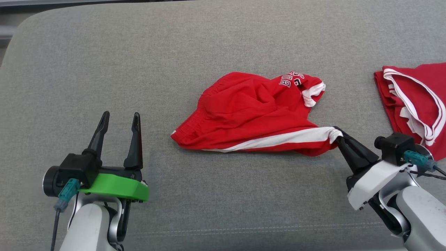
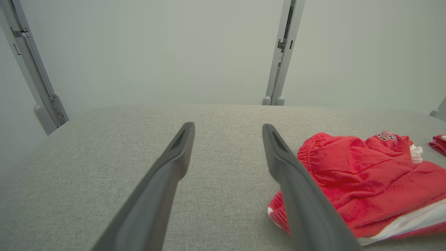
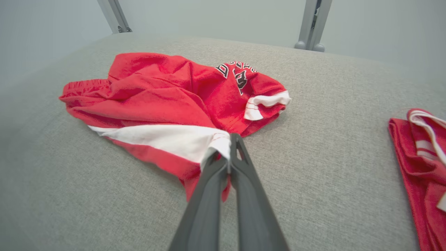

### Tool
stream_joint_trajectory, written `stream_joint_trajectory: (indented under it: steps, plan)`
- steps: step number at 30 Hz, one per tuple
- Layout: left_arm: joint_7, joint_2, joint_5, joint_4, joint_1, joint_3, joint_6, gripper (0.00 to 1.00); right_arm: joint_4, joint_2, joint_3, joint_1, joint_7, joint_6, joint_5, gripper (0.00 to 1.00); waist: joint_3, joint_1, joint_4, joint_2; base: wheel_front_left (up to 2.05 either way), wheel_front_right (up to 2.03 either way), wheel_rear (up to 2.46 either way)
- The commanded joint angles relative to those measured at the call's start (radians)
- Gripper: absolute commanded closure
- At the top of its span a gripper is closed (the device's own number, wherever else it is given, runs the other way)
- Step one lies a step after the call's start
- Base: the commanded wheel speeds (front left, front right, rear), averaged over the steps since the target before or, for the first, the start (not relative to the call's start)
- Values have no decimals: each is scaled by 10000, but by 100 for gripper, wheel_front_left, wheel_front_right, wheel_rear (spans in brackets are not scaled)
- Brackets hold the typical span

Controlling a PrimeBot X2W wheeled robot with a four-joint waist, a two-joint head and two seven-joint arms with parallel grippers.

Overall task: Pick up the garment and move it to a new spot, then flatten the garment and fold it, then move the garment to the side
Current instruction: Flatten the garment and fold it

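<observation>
The garment (image 1: pixel 251 111) is a pair of red shorts with white stripes and dark lettering, lying crumpled at the middle of the grey padded surface (image 1: pixel 195 45). My right gripper (image 1: pixel 337 134) is shut on its white-striped right corner, and the cloth (image 3: pixel 153 104) pinches between the fingertips (image 3: pixel 228 150). My left gripper (image 1: pixel 120 120) stands open at the lower left, well apart from the shorts (image 2: pixel 369 177), with nothing between its fingers (image 2: pixel 177 153).
A second red garment with white trim (image 1: pixel 414 97) lies at the right edge (image 3: pixel 421 164). Grey metal posts (image 2: pixel 282 52) stand behind the surface against a pale wall. Bare grey fabric stretches left and in front of the shorts.
</observation>
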Motion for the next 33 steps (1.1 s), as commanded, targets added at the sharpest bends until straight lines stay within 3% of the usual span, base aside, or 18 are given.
stream_joint_trajectory:
  steps: [1,9,10,11,19,27,33]
  plan:
    - [-10,103,67,37,32,-2,-75,0,50,-26,-120,121,-37,-16,68,100,-34,0,-194,-1,0,0,0]
    - [-11,116,91,187,-197,-160,-118,0,1383,347,181,-134,-583,-15,229,100,-73,0,-305,-1,0,0,0]
    - [-11,119,83,206,-177,-164,-122,0,1550,439,228,-105,-666,-15,271,54,-110,0,-310,-1,0,0,0]
    - [-9,126,76,219,-139,-170,-119,0,1702,527,188,-77,-776,-15,302,0,-154,0,-319,-1,0,0,0]
    - [6,221,9,126,341,-95,61,0,1943,1265,-918,619,-1170,-15,80,0,-621,0,-505,-1,0,0,0]
    - [120,491,1,-163,755,61,312,0,525,1884,-2858,1639,-1227,-12,-763,0,-1244,0,-736,-1,0,0,0]
    - [243,709,144,-543,1196,158,610,0,-838,2853,-4421,2169,-1156,-12,-1935,0,-1658,0,-907,-1,0,0,0]
